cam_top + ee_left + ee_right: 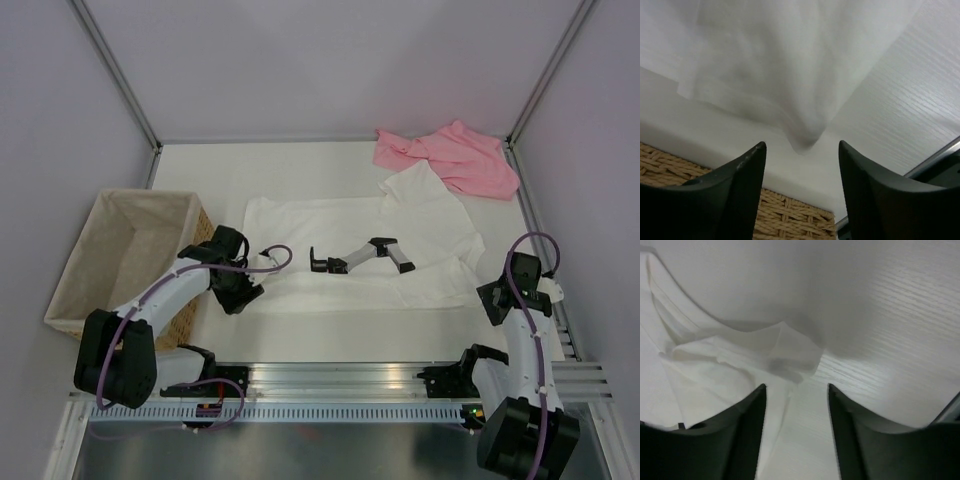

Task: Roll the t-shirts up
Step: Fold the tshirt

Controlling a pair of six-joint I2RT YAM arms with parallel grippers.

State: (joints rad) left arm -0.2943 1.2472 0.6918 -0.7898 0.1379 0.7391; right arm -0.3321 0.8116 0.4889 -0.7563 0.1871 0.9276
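Basket (112,204) at left shows cloth lining; white t-shirt (330,222) lies spread, hem leftward, long axis left-right; left hand (800,146) and right hand (796,386) released.

A white wood-grain table (220,170) lies beneath the left fingers (735,195) and right fingers (740,440), a woven basket (80,280) stands just beside the left ones, and pale lilac walls (330,60) rise beyond them.

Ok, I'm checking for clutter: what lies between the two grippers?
The top view shows the white t-shirt spread between the left gripper and right gripper, with a black-and-grey jointed object lying on it.
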